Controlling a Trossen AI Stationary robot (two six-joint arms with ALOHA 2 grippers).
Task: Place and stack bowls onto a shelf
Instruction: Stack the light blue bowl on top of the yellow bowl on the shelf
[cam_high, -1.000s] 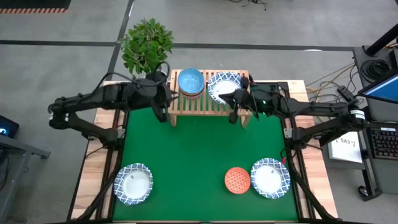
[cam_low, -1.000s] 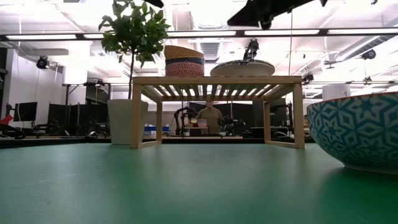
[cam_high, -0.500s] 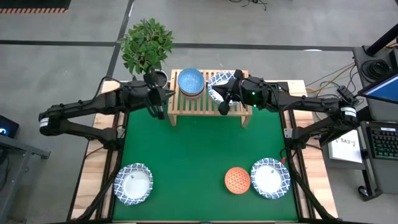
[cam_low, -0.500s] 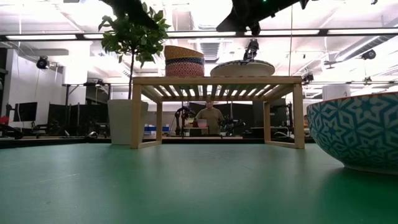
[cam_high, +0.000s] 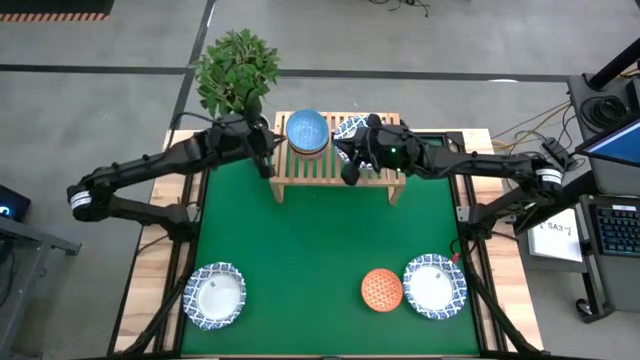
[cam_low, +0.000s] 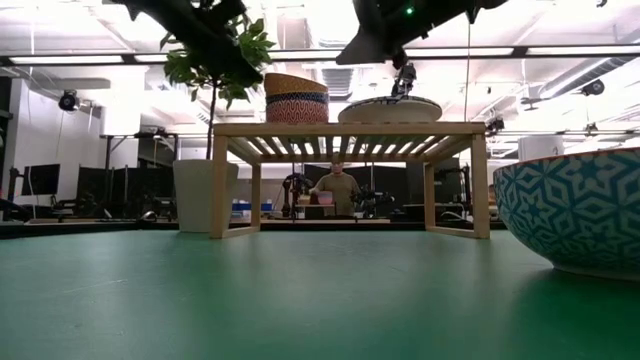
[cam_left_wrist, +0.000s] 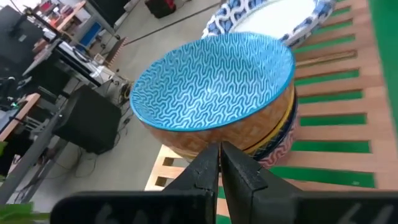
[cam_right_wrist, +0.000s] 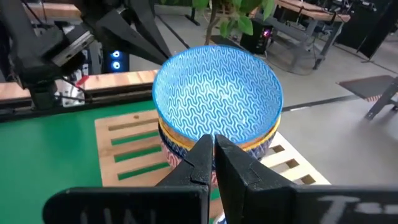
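The light-wood shelf (cam_high: 330, 172) stands at the table's far edge. On its left half sits a stack of small bowls with a light blue bowl (cam_high: 307, 131) on top, also seen in the wrist views (cam_left_wrist: 214, 78) (cam_right_wrist: 217, 90). Wide white bowls (cam_high: 350, 130) sit on its right half, partly under my right arm. My left gripper (cam_high: 266, 165) is shut and hovers by the shelf's left end, pointing at the stack (cam_left_wrist: 219, 149). My right gripper (cam_high: 348, 176) is shut and hovers over the shelf's middle, right of the stack (cam_right_wrist: 213, 142).
A wide white bowl (cam_high: 214, 296) lies at the front left. An orange-red dotted bowl (cam_high: 382, 289) and another wide bowl (cam_high: 435, 286) lie at the front right. A potted plant (cam_high: 235, 72) stands behind the shelf's left end. Green mat (cam_high: 320, 240) lies between.
My right gripper has gone toward the table's left, over the shelf, nearer the stack of small bowls. My left gripper has come down and gone a little toward the far edge by the shelf's left end. The bowls have stayed put.
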